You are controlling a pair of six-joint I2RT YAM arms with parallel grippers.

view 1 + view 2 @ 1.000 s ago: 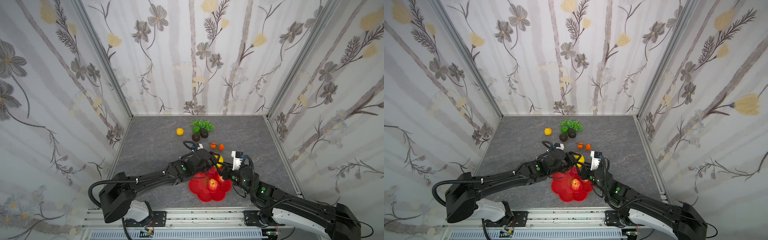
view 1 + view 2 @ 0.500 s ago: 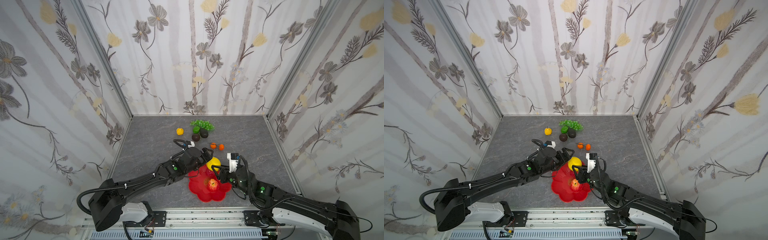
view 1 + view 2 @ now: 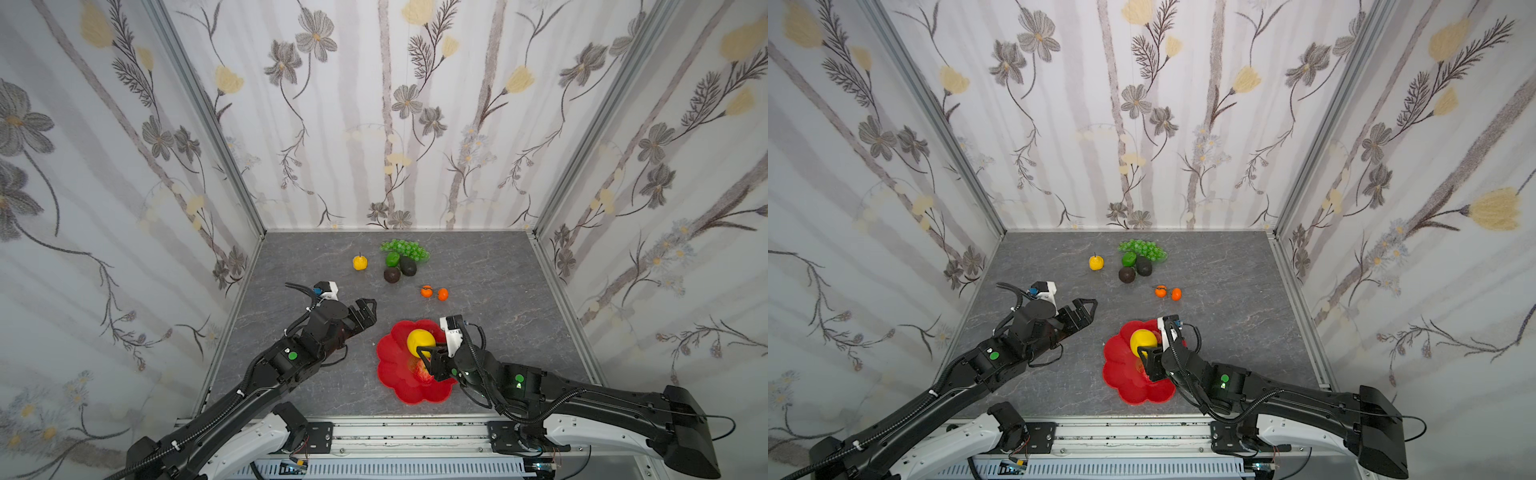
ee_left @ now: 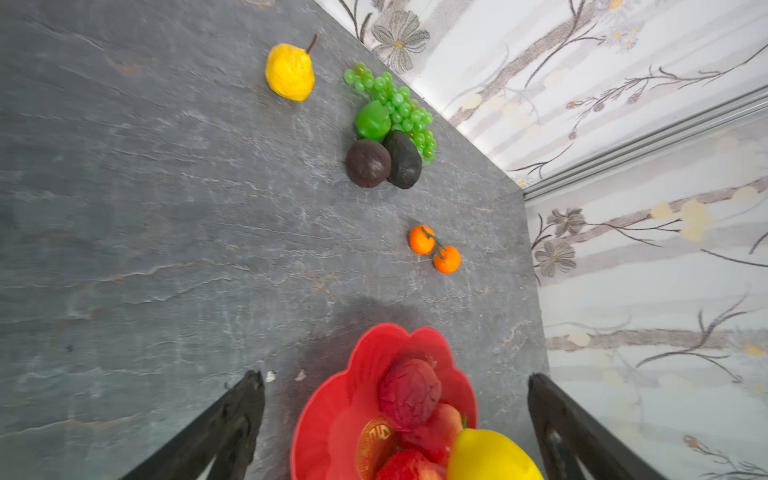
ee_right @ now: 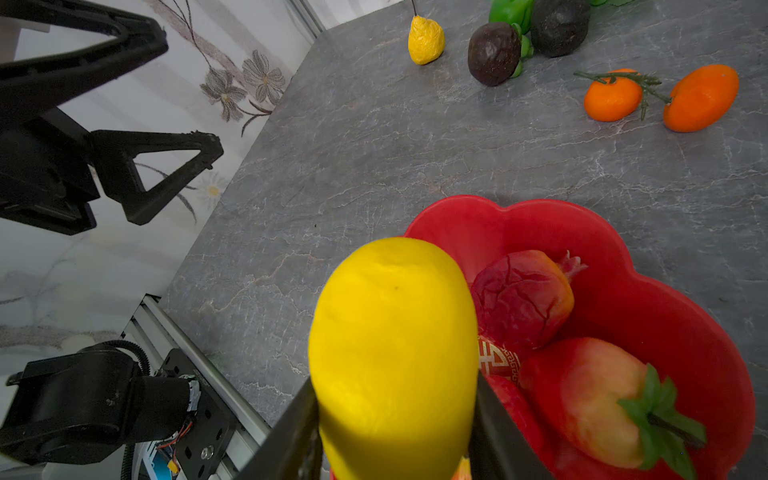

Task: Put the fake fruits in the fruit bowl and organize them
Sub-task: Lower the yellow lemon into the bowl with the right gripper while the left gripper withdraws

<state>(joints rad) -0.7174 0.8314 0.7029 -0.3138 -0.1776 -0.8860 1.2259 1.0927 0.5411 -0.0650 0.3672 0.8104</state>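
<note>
While the right gripper (image 3: pixel 428 353) clamps a yellow lemon (image 3: pixel 420 340) between its fingers over the red bowl (image 3: pixel 390 368), the left gripper (image 3: pixel 371 312) hangs wide open and empty above the table (image 3: pixel 291 257), just left of the bowl. Red fruits (image 5: pixel 523 303) lie inside the bowl. Farther back on the table sit two oranges (image 3: pixel 427 291), then a pear (image 3: pixel 360 262), grapes (image 3: pixel 405 248), a green pepper (image 3: pixel 392 259) and two avocados (image 3: pixel 407 266).
</note>
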